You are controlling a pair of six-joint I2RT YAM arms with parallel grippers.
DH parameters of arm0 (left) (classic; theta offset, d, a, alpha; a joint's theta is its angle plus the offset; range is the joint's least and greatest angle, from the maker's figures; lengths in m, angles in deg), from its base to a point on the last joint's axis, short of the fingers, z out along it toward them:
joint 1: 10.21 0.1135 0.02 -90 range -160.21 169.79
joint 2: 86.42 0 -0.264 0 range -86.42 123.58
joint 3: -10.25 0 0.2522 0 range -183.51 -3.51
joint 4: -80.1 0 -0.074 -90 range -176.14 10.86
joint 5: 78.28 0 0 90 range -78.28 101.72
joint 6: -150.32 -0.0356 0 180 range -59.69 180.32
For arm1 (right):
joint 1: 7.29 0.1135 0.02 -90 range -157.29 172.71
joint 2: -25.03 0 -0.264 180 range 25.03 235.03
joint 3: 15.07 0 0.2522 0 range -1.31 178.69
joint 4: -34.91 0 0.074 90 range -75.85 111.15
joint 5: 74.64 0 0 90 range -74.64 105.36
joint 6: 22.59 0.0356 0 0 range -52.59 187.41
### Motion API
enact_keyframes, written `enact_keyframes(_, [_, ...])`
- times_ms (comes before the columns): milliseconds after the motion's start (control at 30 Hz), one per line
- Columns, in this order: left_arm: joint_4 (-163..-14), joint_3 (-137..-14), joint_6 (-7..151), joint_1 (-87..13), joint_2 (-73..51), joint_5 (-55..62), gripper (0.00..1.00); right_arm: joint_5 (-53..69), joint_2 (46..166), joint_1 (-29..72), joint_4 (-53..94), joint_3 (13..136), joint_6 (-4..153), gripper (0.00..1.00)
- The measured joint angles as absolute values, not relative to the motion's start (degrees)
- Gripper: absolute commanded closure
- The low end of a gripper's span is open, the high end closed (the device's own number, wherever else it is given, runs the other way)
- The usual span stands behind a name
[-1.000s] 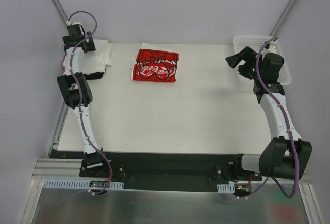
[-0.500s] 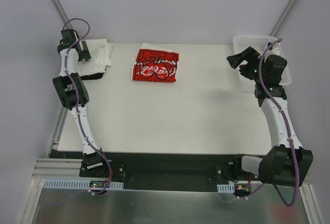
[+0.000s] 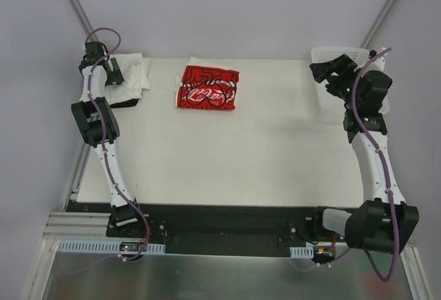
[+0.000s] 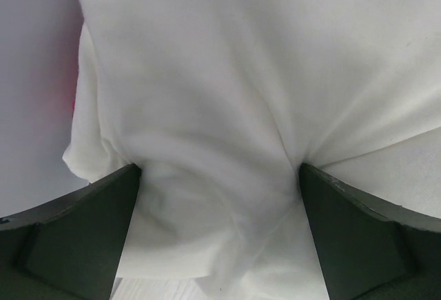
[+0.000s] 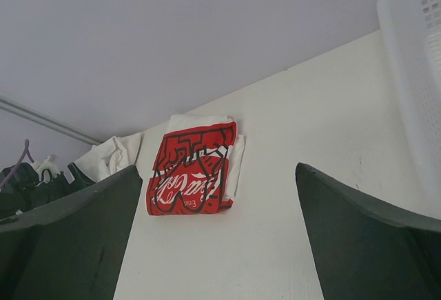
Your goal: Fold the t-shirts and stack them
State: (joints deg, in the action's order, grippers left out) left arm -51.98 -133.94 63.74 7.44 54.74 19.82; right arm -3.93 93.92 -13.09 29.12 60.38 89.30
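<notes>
A crumpled pile of white t-shirts (image 3: 131, 78) lies at the table's far left corner, with a dark edge (image 3: 124, 102) showing under it. My left gripper (image 3: 103, 67) hangs over this pile. In the left wrist view white cloth (image 4: 220, 107) fills the frame, and the left gripper (image 4: 217, 234) stands open with a bunched fold between its fingers (image 4: 69, 238). A folded red t-shirt with white lettering (image 3: 208, 87) rests on a folded white one at the far middle, also seen as the red t-shirt (image 5: 195, 170). My right gripper (image 3: 329, 71) is open and empty, in the air beside the basket.
A white mesh basket (image 3: 358, 55) stands at the far right corner; its wall (image 5: 413, 72) is close on the right in the right wrist view. Grey walls and slanted metal rails (image 3: 72, 3) enclose the back. The table's near edge meets a black base rail (image 3: 220, 221).
My left gripper has shifted slightly over the white pile at the far left. The right arm has raised its gripper a little, with hardly any sideways movement.
</notes>
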Motion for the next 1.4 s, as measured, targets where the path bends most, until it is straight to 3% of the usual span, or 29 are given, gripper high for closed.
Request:
enact_keyframes(567, [-49.25, -131.36, 63.69, 2.85, 52.53, 25.30, 0.01, -2.58, 89.28, -16.15, 30.76, 59.70, 89.74, 0.04])
enact_keyframes(1067, [-42.17, -135.30, 63.76, 1.85, 50.35, 22.96, 0.01, -3.69, 84.95, -17.33, 29.77, 56.88, 89.47, 0.04])
enact_keyframes(1400, [-41.27, -140.35, 63.93, 1.45, 35.53, 19.60, 0.01, -6.14, 84.41, -17.33, 29.71, 53.41, 90.72, 0.02])
